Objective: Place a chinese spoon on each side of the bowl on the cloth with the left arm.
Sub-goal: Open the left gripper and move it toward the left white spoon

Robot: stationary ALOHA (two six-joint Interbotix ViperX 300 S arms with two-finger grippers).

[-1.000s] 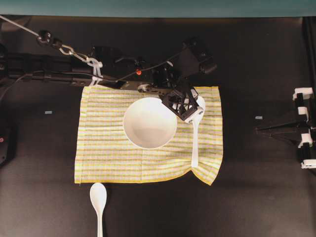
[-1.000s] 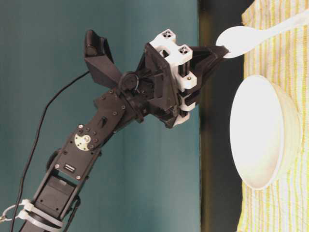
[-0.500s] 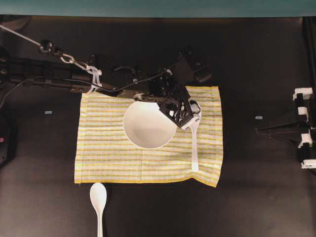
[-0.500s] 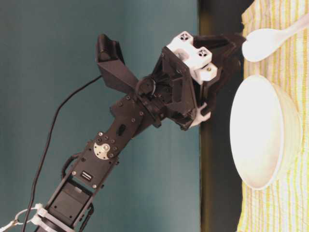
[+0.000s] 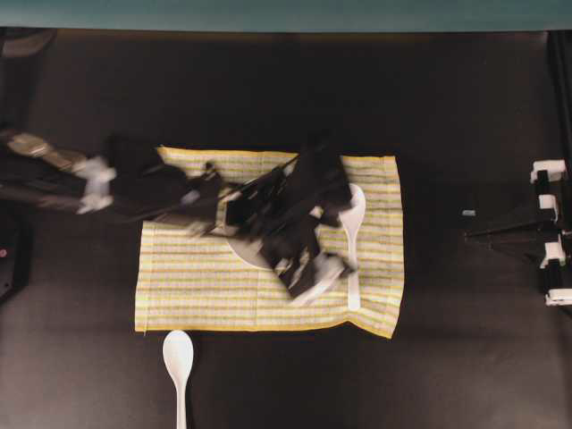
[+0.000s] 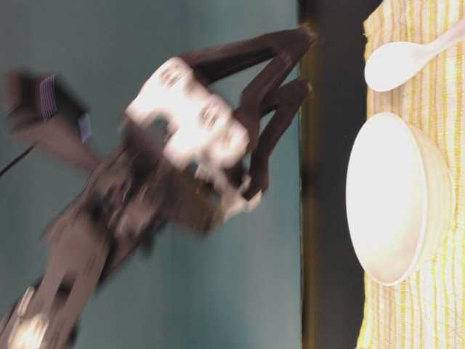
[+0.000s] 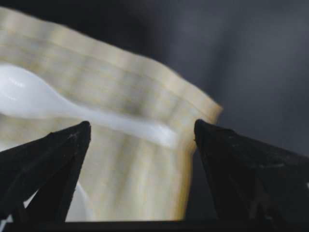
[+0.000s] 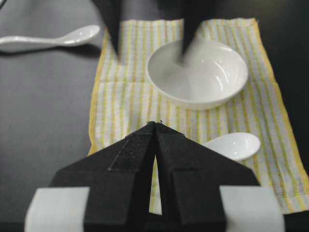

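A round, glossy white ceramic bowl [image 8: 198,72] sits near the middle of the cloth [image 5: 192,286], a rectangular fabric mat with thin yellow and white stripes and a yellow hem, lying flat on the dark matte tabletop [image 5: 465,357]. There are two white spoons, both smooth and glazed with a deep oval scoop and a short handle. One spoon [image 5: 352,234] lies on the cloth just beside the bowl, toward the cloth's right edge, apart from the bowl's rim. The second spoon [image 5: 178,366] lies on the bare tabletop just off the cloth's near edge by its near-left corner, its handle running off the near edge of the overhead view.

The left arm [image 5: 134,189] is blurred above the bowl; the left gripper [image 7: 142,133] has its black pointed fingers spread wide, with nothing between them. The right gripper [image 8: 155,126] rests at the tabletop's right edge, fingers pressed together and empty. Broad bare tabletop surrounds the cloth on all sides.
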